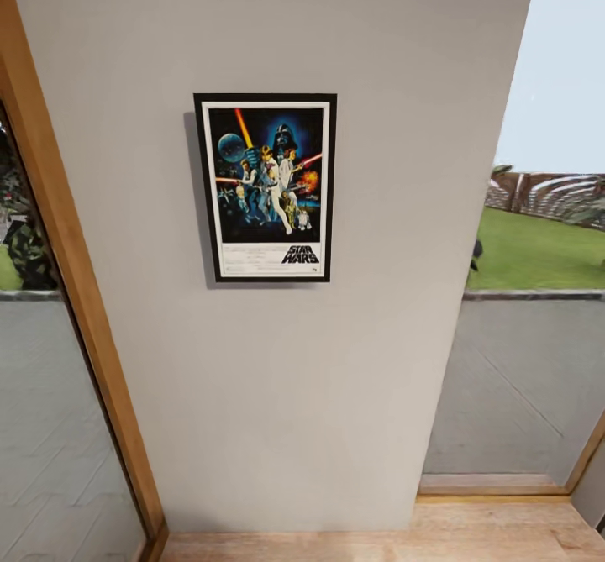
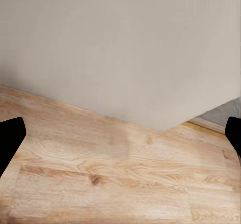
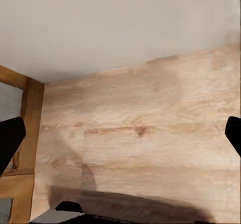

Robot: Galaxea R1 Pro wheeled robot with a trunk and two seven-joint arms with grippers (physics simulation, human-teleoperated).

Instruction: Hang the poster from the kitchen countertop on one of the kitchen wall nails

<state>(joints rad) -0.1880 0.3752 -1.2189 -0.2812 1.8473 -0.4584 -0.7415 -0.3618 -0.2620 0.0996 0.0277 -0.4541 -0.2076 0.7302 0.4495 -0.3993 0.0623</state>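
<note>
- Head view: the poster [image 1: 267, 188] hangs flat and upright on a pale grey wall [image 1: 277, 394], between a wooden door frame [image 1: 80, 293] and a glazed opening onto a lawn [image 1: 538, 251]. Whatever holds it up is hidden behind its frame.
- Left wrist view: the left gripper [image 2: 120, 138] is spread wide and empty, with only its dark fingertips [image 2: 10, 138] showing at the picture's edges, over the wooden floor [image 2: 120, 179].
- Right wrist view: the right gripper [image 3: 120, 136] is likewise wide and empty over floorboards; a dark shape [image 3: 125, 209] at the edge is hard to make out.
</note>
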